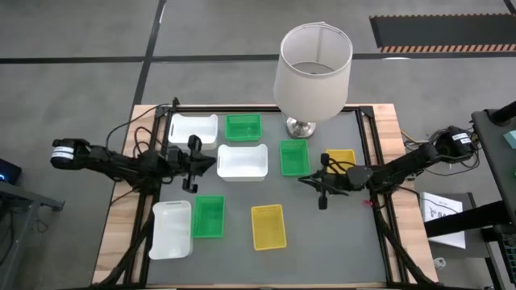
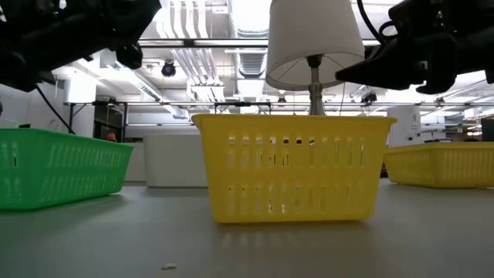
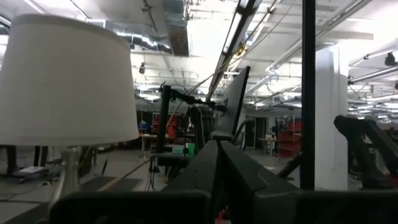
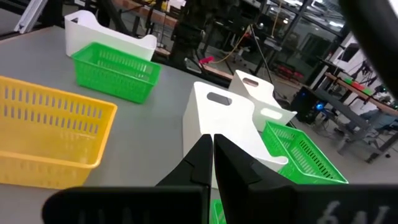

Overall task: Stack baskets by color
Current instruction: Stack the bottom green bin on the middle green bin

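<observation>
Nothing is held. The left gripper (image 1: pixel 211 163), clenched empty, is poised beside the middle white plastic basket (image 1: pixel 242 161); the right gripper (image 1: pixel 306 180), likewise clenched, is below the green slatted basket (image 1: pixel 294 157). The tall white-shaded lamp (image 1: pixel 313 71) could be knocked by a careless reach.

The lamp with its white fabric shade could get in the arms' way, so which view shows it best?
The high view: the lamp shows whole, standing at the table's far edge. The low view shows only its shade and stem behind a yellow plastic basket; the left wrist view shows part; the right wrist none.

Industrial lab hall: exposed ceiling ducts (image 2: pixel 202 58), strip lights, concrete floor (image 1: pixel 72 89), equipment racks behind
</observation>
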You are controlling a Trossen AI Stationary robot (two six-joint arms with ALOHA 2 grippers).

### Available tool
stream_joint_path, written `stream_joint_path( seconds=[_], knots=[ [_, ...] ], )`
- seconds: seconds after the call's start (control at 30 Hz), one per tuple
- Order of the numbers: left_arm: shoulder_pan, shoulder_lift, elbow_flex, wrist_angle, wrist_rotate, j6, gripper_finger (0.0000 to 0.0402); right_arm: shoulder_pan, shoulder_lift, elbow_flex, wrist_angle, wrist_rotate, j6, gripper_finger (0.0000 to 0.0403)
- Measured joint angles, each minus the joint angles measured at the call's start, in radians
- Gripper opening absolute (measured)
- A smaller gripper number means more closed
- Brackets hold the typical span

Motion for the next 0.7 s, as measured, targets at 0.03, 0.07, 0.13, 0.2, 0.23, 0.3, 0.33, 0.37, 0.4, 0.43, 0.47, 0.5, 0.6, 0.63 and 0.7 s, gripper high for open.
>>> stream_joint_path(
  seconds=[0.03,0.07,0.13,0.2,0.23,0.3,0.33,0.37,0.4,0.43,0.47,0.5,0.6,0.63,0.7],
  knots=[
    [0.000,0.008,0.002,0.001,0.000,0.000,0.0002,0.000,0.000,0.000,0.000,0.000,-0.003,0.0009],
    [0.000,0.017,0.006,0.001,0.000,0.000,0.0002,0.000,0.000,0.000,0.000,0.000,-0.004,0.0009],
    [0.000,0.034,0.014,0.006,-0.002,0.000,0.0002,0.000,0.000,0.000,0.000,0.000,-0.005,0.0009],
    [0.000,0.055,0.028,0.016,-0.005,0.000,0.0002,0.000,0.000,0.000,0.000,0.000,-0.005,0.0009],
    [0.000,0.067,0.036,0.017,-0.006,0.000,0.0002,0.000,0.000,0.000,0.000,0.000,-0.005,0.0009],
    [0.000,0.091,0.055,0.018,-0.006,0.000,0.0002,0.000,0.000,0.002,0.000,0.000,-0.005,0.0009],
    [0.000,0.104,0.064,0.018,-0.006,0.000,0.0002,0.000,0.000,0.007,0.000,0.000,-0.005,0.0009],
    [0.000,0.118,0.071,0.017,-0.006,-0.001,0.0002,0.000,-0.001,0.014,0.000,0.000,-0.005,0.0009],
    [0.000,0.133,0.079,0.017,-0.006,-0.002,0.0002,0.000,-0.001,0.022,0.001,-0.001,-0.008,0.0009],
    [0.000,0.148,0.088,0.017,-0.006,-0.009,0.0002,0.000,-0.001,0.028,0.001,-0.004,-0.015,0.0009],
    [0.000,0.165,0.098,0.018,-0.006,-0.024,0.0002,0.000,-0.001,0.034,0.001,-0.015,-0.028,0.0009],
    [0.000,0.180,0.110,0.017,-0.006,-0.028,0.0002,0.000,-0.001,0.041,0.000,-0.024,-0.038,0.0009],
    [0.000,0.228,0.149,0.018,-0.006,-0.080,0.0002,-0.001,-0.001,0.067,0.001,-0.027,-0.081,0.0009],
    [0.000,0.247,0.164,0.018,-0.006,-0.104,0.0002,-0.002,-0.001,0.075,0.001,-0.027,-0.094,0.0009],
    [-0.001,0.284,0.191,0.016,-0.003,-0.150,0.0002,-0.007,-0.001,0.090,0.000,-0.027,-0.127,0.0009]
  ],
)
